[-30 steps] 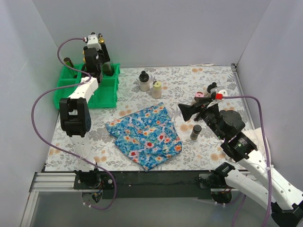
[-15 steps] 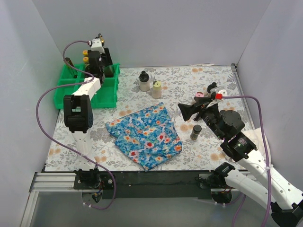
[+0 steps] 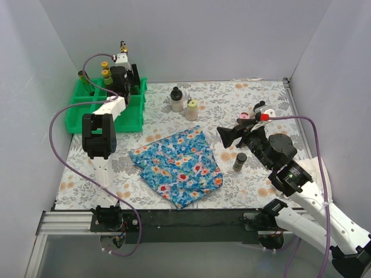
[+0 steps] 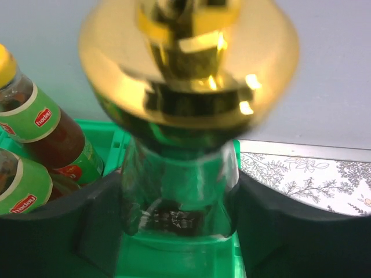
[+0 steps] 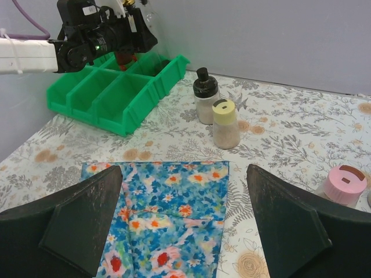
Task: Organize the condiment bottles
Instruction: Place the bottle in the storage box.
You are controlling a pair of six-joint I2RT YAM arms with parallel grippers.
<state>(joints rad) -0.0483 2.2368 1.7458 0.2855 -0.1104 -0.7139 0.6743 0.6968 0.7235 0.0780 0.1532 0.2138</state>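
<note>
1. Left fingers [image 4: 52, 231] are part-closed, one on each side of the clear glass body of the gold-topped bottle [image 4: 179, 185]. The bottle stands upright.
2. The bottle is in a back compartment of the green tray [image 3: 78, 116], just beside two yellow-capped sauce bottles [image 4: 35, 121] already in the tray. Cannot tell whether its base touches the tray floor.
3. Step in hand, judged: setting the tall bottle into the tray. The next move calls for opening the fingers the rest of the way and backing off without catching the wide cap.
4. Look: clear glass with a narrow neck and a broad, shiny gold top. It probably tips if let go tilted.
5. Right fingers [image 5: 81, 220] are spread wide and empty, above the blue floral cloth [image 5: 168, 220].
6. Unsorted on the worktop [image 3: 243, 92]:
   - black-capped shaker [image 5: 204, 95] with cream shaker [image 5: 225, 123] just beside it
   - pink-lidded jar [image 5: 345, 185]
   - dark jar [image 3: 239, 161]
</note>
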